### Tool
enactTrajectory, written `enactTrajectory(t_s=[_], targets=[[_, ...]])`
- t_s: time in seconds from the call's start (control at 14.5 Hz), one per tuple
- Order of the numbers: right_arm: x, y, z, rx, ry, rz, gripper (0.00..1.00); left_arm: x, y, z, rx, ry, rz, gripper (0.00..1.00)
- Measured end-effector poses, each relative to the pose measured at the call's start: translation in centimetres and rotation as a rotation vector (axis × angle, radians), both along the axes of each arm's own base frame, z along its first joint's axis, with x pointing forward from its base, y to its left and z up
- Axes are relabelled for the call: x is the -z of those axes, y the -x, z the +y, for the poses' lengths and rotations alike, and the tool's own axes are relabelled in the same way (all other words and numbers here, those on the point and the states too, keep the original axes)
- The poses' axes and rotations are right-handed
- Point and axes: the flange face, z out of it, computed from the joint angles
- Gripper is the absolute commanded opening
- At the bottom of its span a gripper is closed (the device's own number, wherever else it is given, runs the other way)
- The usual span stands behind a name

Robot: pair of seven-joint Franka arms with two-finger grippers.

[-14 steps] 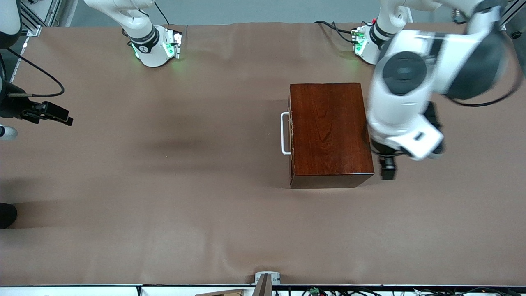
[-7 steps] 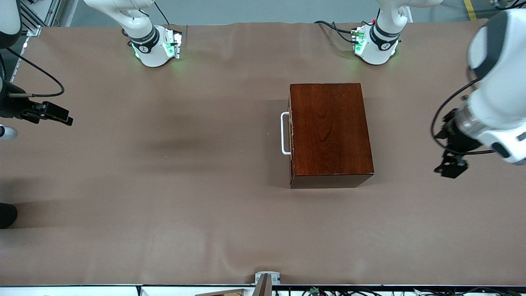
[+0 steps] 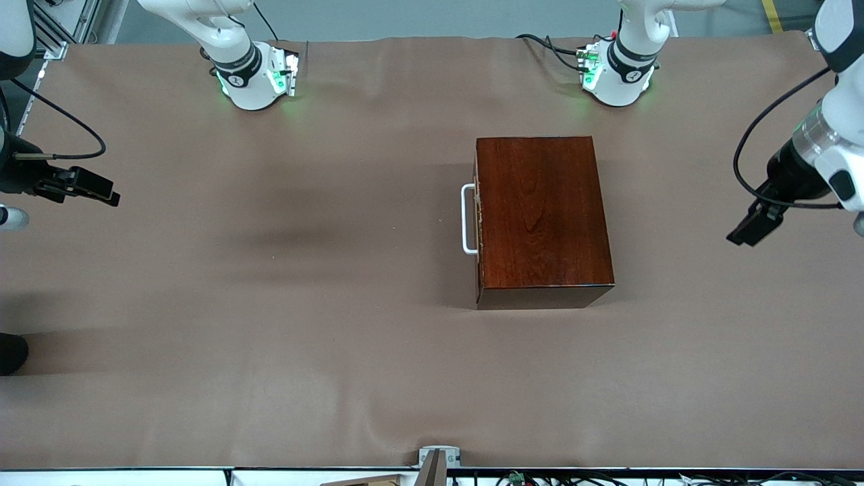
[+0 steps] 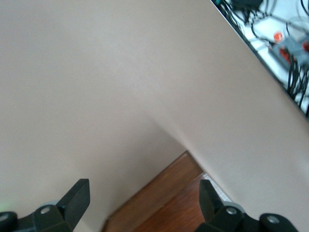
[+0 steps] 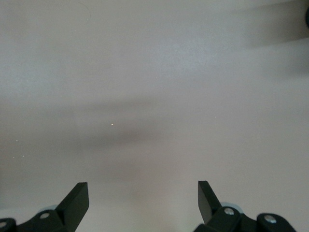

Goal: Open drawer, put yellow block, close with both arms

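The dark mahogany box stands on the table, toward the left arm's end. Its drawer is pushed in, and the white bar handle faces the right arm's end. The yellow block is not in view. My left gripper hangs over bare table at the left arm's end, well apart from the box. It is open and empty in the left wrist view, where a corner of the box shows. My right gripper waits over the right arm's end of the table, open and empty.
Brown cloth covers the table. The two arm bases stand along the edge farthest from the front camera. A small metal bracket sits at the nearest edge. Cables lie past the table edge.
My left arm has swung away from beside the box, out toward the left arm's end of the table. The right arm and the box have not moved.
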Motion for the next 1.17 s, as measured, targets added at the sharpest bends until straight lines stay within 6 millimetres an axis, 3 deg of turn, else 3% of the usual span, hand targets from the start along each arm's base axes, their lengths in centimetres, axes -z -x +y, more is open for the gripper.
enactTrajectory(t_s=[0.35,0.62,0.83,1.17], targets=[[0.0,0.0,0.0,0.0,0.0,0.0,1.0,-0.1,2.7,2.8,0.336,-0.002,0.055,1.0],[0.0,0.0,0.0,0.0,0.0,0.0,1.0,0.5,3.5,4.4,0.651,0.006,0.133,1.0],[0.0,0.0,0.0,0.0,0.0,0.0,1.0,0.4,3.9,4.3,0.791,0.009,0.164,1.0],[0.0,0.0,0.0,0.0,0.0,0.0,1.0,-1.8,3.5,2.7,0.832,0.036,0.149,1.0]])
